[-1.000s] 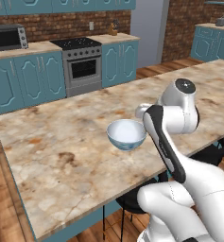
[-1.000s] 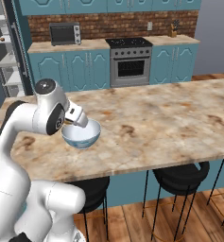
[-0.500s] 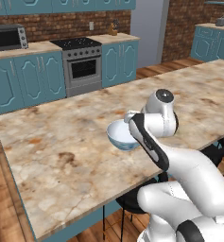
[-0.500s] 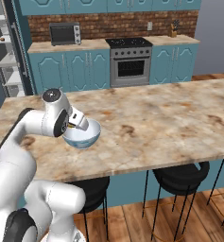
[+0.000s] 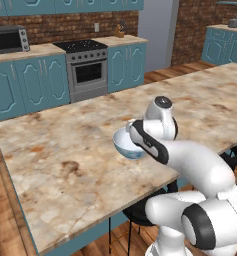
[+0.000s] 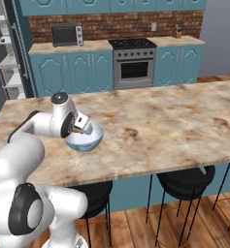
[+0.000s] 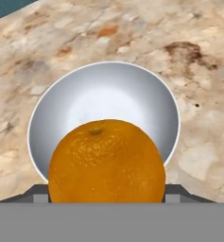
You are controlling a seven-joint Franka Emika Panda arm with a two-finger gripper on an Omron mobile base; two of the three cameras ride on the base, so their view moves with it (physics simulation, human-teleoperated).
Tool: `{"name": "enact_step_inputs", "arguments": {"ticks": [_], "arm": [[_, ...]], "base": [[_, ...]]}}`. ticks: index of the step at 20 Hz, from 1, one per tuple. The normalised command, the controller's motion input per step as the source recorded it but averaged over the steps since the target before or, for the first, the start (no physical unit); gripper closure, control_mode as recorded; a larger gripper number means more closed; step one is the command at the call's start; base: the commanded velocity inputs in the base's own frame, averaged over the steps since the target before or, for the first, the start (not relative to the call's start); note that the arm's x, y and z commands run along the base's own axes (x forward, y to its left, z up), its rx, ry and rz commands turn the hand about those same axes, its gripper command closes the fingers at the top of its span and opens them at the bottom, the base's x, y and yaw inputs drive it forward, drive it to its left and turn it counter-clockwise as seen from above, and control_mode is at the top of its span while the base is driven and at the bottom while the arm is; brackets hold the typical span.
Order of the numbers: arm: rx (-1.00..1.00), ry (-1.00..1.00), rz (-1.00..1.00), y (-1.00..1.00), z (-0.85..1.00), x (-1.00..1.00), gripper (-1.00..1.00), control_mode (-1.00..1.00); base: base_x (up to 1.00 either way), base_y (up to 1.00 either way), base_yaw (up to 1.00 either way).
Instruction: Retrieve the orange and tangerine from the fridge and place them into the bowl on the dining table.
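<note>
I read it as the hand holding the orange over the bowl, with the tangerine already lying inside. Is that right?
Not quite. In the hand view the bowl has nothing in it: its white inside is bare, with no tangerine. The rest holds: the hand grips the orange just above the bowl, which stands on the dining table.

arm: folded low, reaching forward | end effector (image 6: 81, 127): jaws clamped on round fruit (image 7: 106, 162)
</note>
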Motion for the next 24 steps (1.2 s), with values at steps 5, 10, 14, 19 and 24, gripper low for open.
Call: {"name": "enact_step_inputs", "arguments": {"ticks": [5, 10, 14, 19, 24], "arm": [[0.0, 0.1, 0.0, 0.0, -0.27, 0.27, 1.0, -1.0], [0.0, 0.07, 0.0, 0.01, -0.3, 0.32, 1.0, -1.0], [0.0, 0.07, 0.0, 0.01, -0.27, 0.31, 1.0, -1.0], [0.0, 0.05, 0.0, 0.05, -0.27, 0.29, 1.0, -1.0], [0.0, 0.04, 0.0, 0.06, -0.27, 0.24, 1.0, -1.0]], "base": [[0.0, 0.0, 0.0], [0.0, 0.0, 0.0], [0.0, 0.0, 0.0], [0.0, 0.0, 0.0], [0.0, 0.0, 0.0]]}}
